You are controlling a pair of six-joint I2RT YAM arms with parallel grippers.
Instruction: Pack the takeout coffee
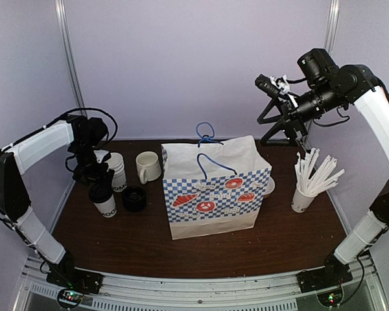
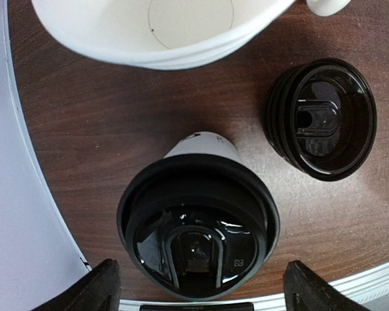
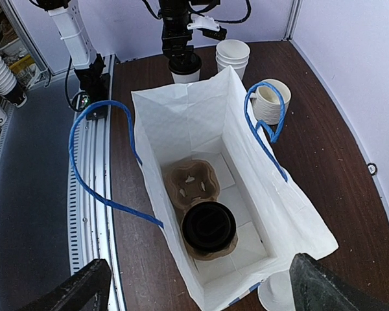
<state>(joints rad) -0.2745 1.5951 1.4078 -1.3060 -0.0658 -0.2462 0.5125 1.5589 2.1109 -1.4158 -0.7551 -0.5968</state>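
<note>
We saw the left gripper (image 2: pixel 201 286) spread wide, flanking the lidded takeout coffee (image 2: pixel 198 227), while the right gripper (image 3: pixel 198 285) gaped above the paper bag (image 3: pixel 188 123).

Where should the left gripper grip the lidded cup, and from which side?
From above, across the paper wall just under the lid of the lidded cup: it stands upright and narrows downward, so the lid rim likely stops slipping. The left gripper hangs open astride it, clear of the cup stack and loose lids.
</note>
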